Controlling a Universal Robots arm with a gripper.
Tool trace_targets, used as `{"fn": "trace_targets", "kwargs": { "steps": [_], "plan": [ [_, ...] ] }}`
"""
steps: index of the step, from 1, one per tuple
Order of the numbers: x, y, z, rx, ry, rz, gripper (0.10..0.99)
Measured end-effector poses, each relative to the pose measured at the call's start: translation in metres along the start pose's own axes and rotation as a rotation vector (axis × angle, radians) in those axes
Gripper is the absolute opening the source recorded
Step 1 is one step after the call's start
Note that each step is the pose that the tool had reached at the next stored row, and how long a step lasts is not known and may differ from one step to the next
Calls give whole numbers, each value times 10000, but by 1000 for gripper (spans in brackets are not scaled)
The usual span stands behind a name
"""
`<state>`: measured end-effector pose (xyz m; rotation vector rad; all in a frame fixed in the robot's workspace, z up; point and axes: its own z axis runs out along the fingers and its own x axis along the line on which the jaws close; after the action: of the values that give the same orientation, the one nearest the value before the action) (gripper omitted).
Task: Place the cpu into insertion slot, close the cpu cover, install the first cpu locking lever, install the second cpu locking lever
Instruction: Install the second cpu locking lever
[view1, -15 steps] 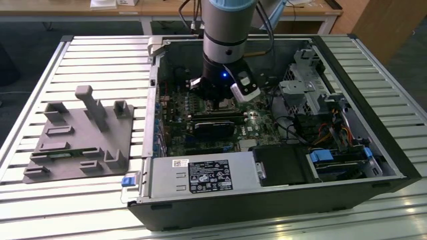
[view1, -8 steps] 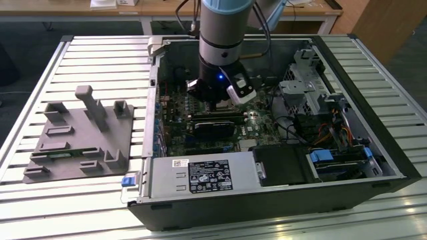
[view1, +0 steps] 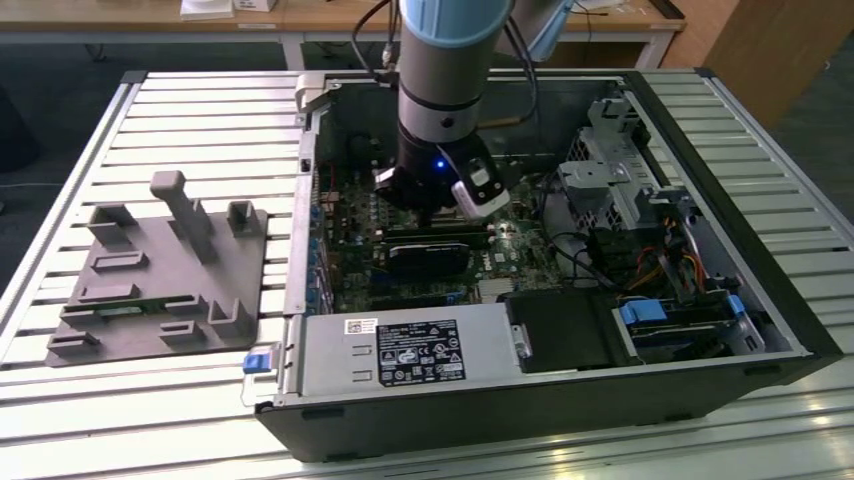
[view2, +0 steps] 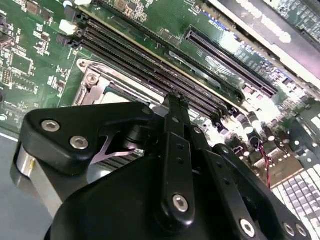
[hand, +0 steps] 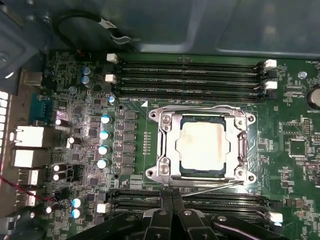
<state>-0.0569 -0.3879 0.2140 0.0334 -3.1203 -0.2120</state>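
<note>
Fingers (hand: 172, 210) together just beside cpu cover (hand: 170, 150), cpu (hand: 202, 145) seated beneath

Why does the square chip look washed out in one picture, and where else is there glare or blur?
In the first wrist view the cpu glares pale under direct light, its surface detail lost. In the second wrist view the hand looms dark and close, and the board's far corner is blown out white. In the exterior view the open case interior lies in shadow, and a small blue light glows on the arm.
</note>
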Motion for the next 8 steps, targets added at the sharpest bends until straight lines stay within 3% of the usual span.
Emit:
{"fn": "trace_targets", "kwargs": {
  "steps": [2,5,8],
  "plan": [
    [1,-6,19,-48,1,-2,106],
    [20,-29,17,-461,-8,-9,106],
    [36,-77,11,-638,-12,-12,106]
  ]
}}
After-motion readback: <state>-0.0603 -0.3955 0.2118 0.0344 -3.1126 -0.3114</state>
